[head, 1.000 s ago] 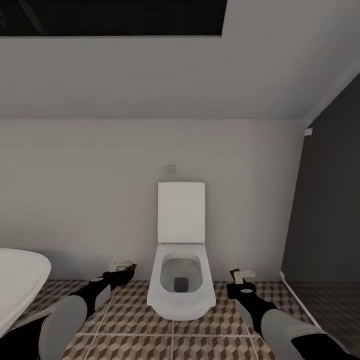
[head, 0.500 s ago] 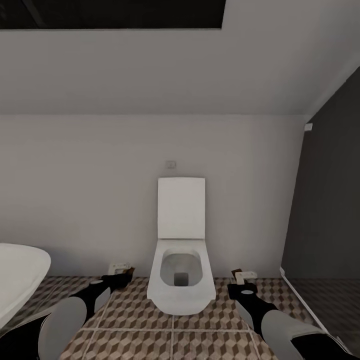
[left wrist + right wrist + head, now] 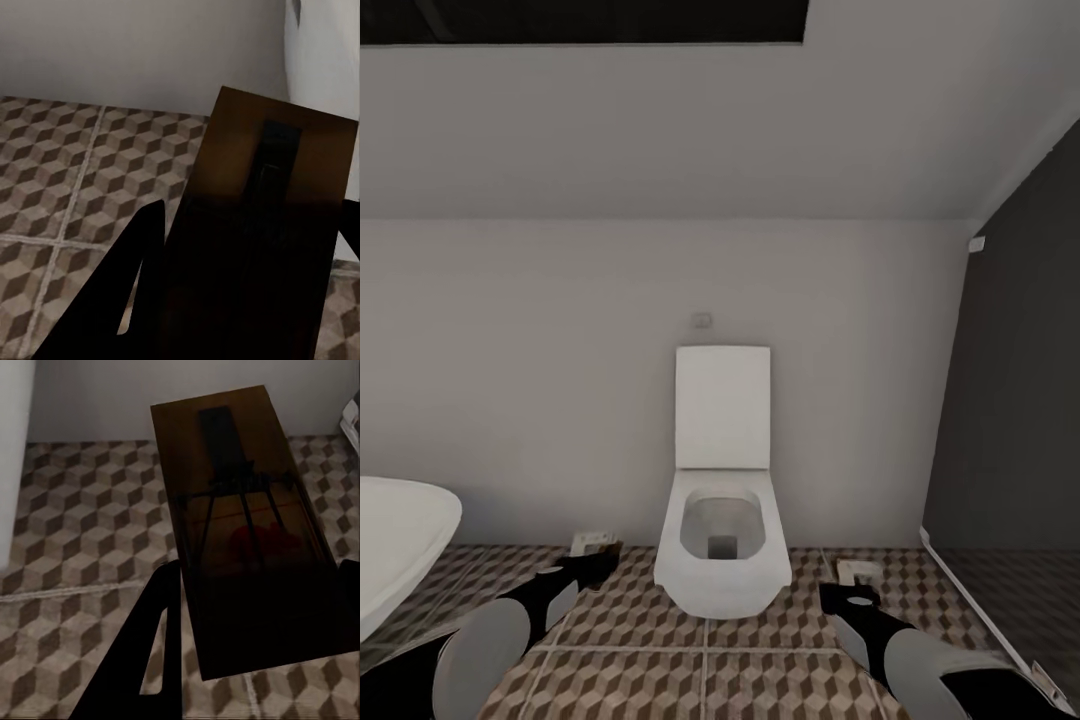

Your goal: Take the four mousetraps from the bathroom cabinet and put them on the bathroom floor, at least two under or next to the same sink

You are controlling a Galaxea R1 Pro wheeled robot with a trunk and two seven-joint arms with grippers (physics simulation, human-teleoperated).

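Camera has tilted down; two mousetraps [image 3: 240, 510] [image 3: 262, 225], one per gripper.

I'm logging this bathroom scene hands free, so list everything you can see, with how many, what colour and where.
toilet: one, white, lid up, against the far wall, centre.
sink: one, white, curved rim at the left edge.
wall plate: one, small, pale, above the toilet.
bathroom floor: brown, beige and cream cube-pattern tiles.
dark wall: one, dark grey, on the right.
mousetraps: two, tan wood; one in the left hand, one with a red mark in the right hand.
left hand: black, left of the toilet.
right hand: black, right of the toilet.
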